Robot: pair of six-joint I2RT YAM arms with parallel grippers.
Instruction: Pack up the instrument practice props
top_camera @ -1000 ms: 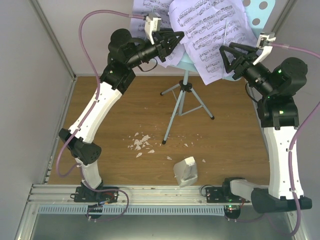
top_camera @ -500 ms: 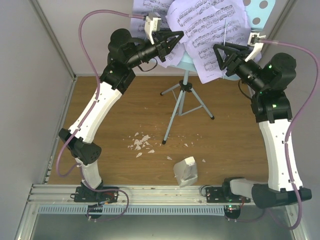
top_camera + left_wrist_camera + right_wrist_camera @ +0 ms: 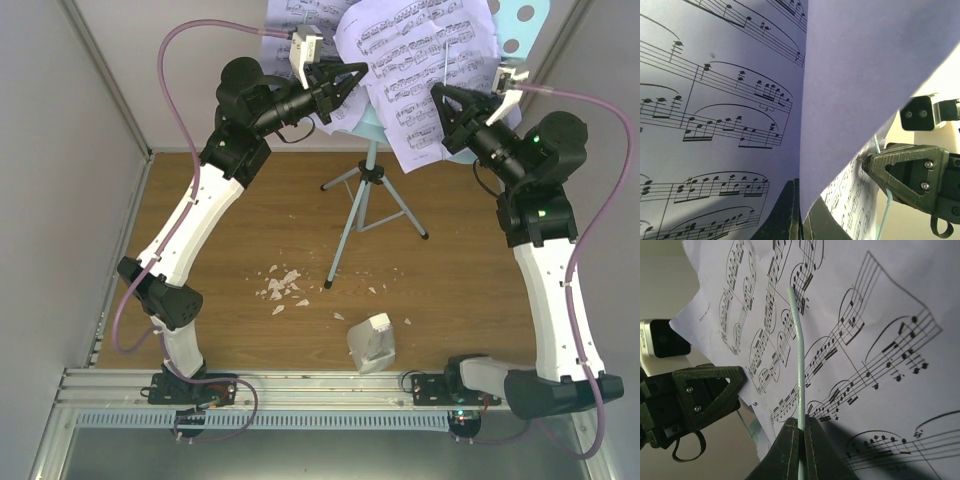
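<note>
The pale-blue music stand [image 3: 371, 176] stands on its tripod at the middle back, its punched tray [image 3: 520, 20] at the top right. Lavender-white sheet music pages [image 3: 420, 60] lean on it. My left gripper [image 3: 360, 73] is shut on the edge of one page [image 3: 850, 75], and its dark fingers [image 3: 785, 215] pinch the sheet from below. My right gripper [image 3: 438, 93] is shut on the stand's thin pale wire page holder [image 3: 798, 365], which runs up between the fingertips [image 3: 790, 440] across the printed page [image 3: 880, 340]. The white metronome [image 3: 370, 342] sits on the table near the front.
Small white crumbs [image 3: 281, 285] lie scattered on the wooden table [image 3: 460, 280] left of the tripod's front leg. Grey walls close in both sides. The two grippers face each other closely across the pages, the right one [image 3: 910, 170] showing in the left wrist view.
My right gripper has moved slightly left at the pages and closed on the stand's wire holder. The left gripper has closed on its page.
</note>
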